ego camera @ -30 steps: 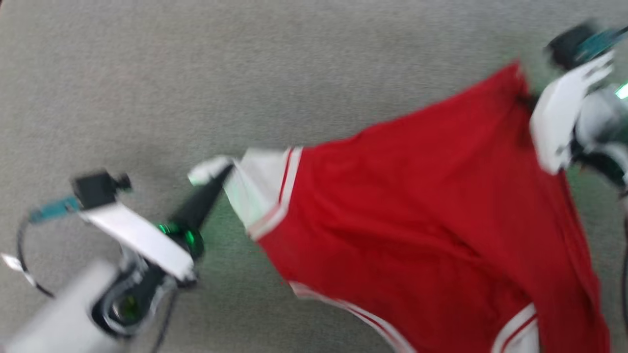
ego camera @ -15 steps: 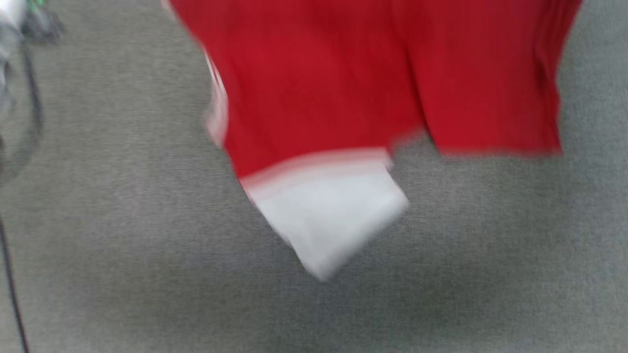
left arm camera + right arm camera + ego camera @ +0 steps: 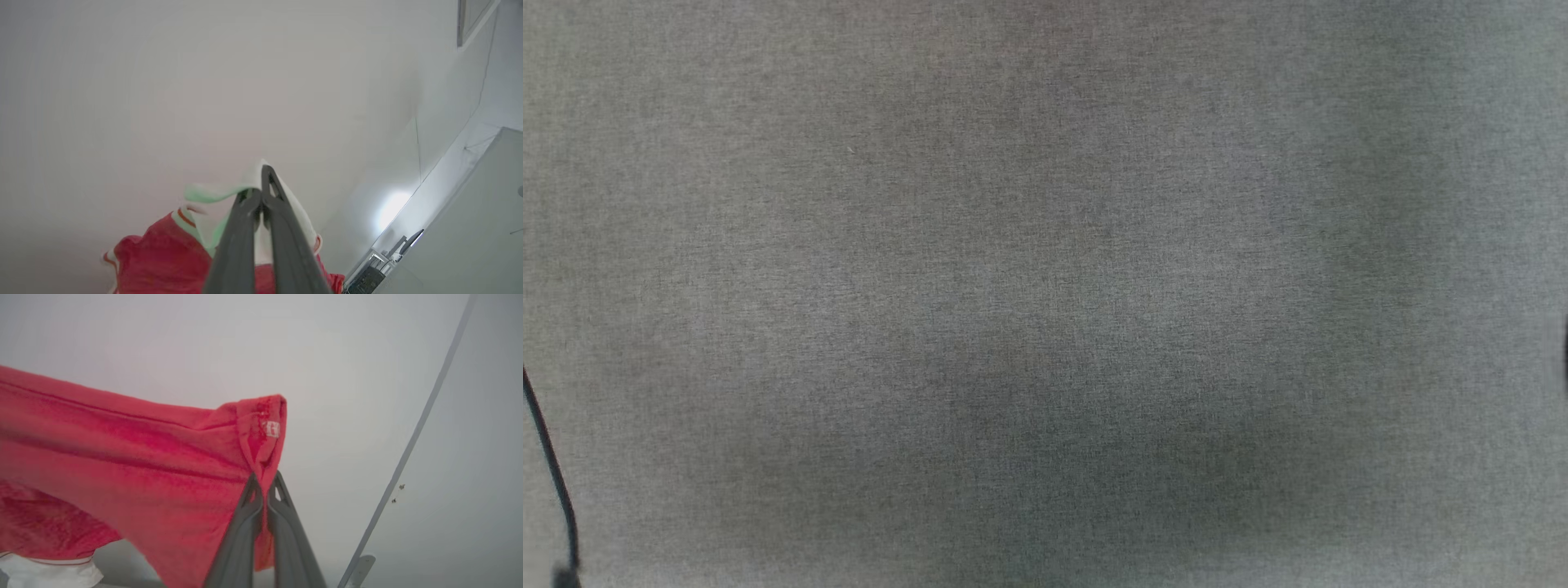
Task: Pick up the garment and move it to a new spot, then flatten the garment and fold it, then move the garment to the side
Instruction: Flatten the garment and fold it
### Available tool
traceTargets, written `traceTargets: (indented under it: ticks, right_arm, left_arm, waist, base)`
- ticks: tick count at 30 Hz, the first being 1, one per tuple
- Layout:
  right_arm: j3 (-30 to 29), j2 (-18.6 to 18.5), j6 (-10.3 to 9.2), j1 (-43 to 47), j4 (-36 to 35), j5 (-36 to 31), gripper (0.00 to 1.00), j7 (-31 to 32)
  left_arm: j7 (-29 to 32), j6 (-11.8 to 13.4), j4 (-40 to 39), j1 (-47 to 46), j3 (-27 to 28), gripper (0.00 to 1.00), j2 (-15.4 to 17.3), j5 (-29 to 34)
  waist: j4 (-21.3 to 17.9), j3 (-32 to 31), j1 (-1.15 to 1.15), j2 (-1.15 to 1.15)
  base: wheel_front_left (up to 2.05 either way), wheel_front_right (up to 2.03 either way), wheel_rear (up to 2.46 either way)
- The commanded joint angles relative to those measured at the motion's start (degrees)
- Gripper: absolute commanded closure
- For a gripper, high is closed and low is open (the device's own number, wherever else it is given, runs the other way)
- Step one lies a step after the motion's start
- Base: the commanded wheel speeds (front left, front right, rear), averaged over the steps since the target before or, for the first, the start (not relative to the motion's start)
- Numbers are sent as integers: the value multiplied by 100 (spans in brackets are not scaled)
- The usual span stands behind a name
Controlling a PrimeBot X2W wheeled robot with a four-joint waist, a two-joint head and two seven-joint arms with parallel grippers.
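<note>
Between the two long dark fingers of the left gripper (image 3: 258,184), a white sleeve edge of the garment (image 3: 159,257) is being pinched, the jaws pressing fully together on the cloth. A green glow is tinting that sleeve, and the red body is hanging beneath it against a pale wall (image 3: 204,81). The right gripper (image 3: 265,478) is clamping a red corner of the same shirt, jaws closed on the fabric, which is stretching away to the left of the right wrist view. A small white label (image 3: 272,429) is showing on the folded corner just above the fingertips; its marks are too small to read. The head camera is looking down at grey carpet (image 3: 1045,245), with a dark cable (image 3: 554,482) running along its left edge.
</note>
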Motion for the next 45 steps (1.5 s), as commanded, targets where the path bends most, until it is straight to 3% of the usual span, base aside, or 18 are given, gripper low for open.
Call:
traceTargets:
  ticks: [1,5,11,17,21,28,35,39,45]
  right_arm:
    - [40,1,-32,300,178,-56,100,-78]
    - [231,13,-31,699,392,9,100,-190]
    - [855,-80,-26,1936,417,501,100,-282]
    - [1377,-455,-25,3767,-522,1400,100,-280]
    - [1435,-800,-25,4911,-1371,1711,100,-25]
    - [878,-1066,-25,6881,-3273,1930,100,689]
    - [82,-771,-25,8454,-5137,1699,100,1507]
    - [-188,-512,-25,8842,-5843,1590,100,1794]
    - [-346,-282,-25,8652,-6160,1488,100,1947]
  left_arm:
    - [118,14,-209,514,-86,100,34,-99]
    - [182,13,-715,1441,-100,100,35,-290]
    - [-62,12,-1996,3891,-65,100,-17,-484]
    - [-395,12,-3114,6321,-115,100,-65,-342]
    - [-383,12,-3608,7240,-202,100,6,-240]
    - [-394,12,-4471,8397,-140,100,236,-137]
    - [-551,12,-5238,9249,-28,100,573,1]
    - [-595,12,-5500,9433,10,100,712,115]
    - [-400,12,-5378,8766,-48,100,629,157]
  waist:
    - [2,-13,0,0]
    - [24,-80,0,0]
    - [91,-359,0,0]
    - [218,-837,0,0]
    - [312,-1063,0,0]
    - [343,-1325,0,0]
    - [270,-1296,0,0]
    - [206,-1192,0,0]
    - [123,-1075,0,0]
  base:
    - [0,0,0]
    - [0,0,0]
    - [0,0,0]
    - [0,0,0]
    - [0,0,0]
    - [0,0,0]
    - [0,0,0]
    - [0,0,0]
    - [0,0,0]
